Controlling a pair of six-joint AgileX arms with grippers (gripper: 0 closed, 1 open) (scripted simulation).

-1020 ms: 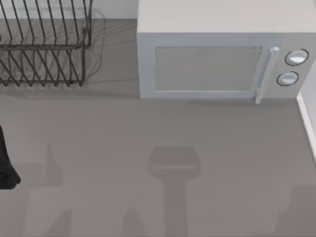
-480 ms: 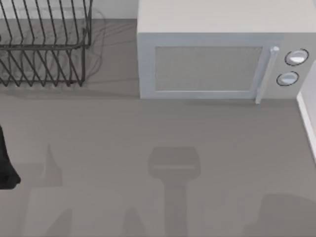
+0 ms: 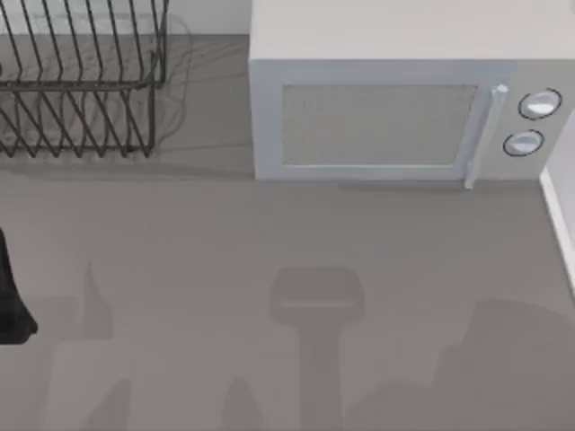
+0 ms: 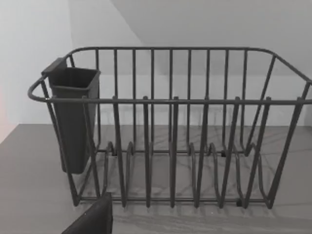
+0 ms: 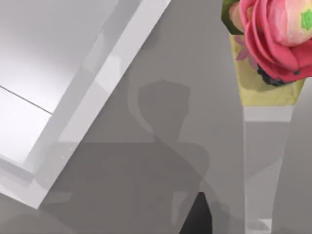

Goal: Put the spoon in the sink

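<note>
1. one dish rack (image 3: pixel 76 85) stood at the counter's (image 3: pixel 269 233) back left, with one dark cutlery cup (image 4: pixel 73 117) hung on its end, seen from the left wrist view.
2. one microwave (image 3: pixel 395 99) sat at the back, door shut, two round knobs (image 3: pixel 537 105) on its face.
3. one vase of pink flowers (image 5: pixel 273 44) appeared in the right wrist view, near a pale slab edge.
4. left arm (image 3: pixel 11 296) sat at the counter's left edge; left hand and right hand: cannot tell how far open, nor whether holding anything.
5. spoon and sink: not located; the spoon may lie in the cup, unconfirmed.
6. risks, as judged: reaching blind could snag rack wires or topple the tall vase.
</note>
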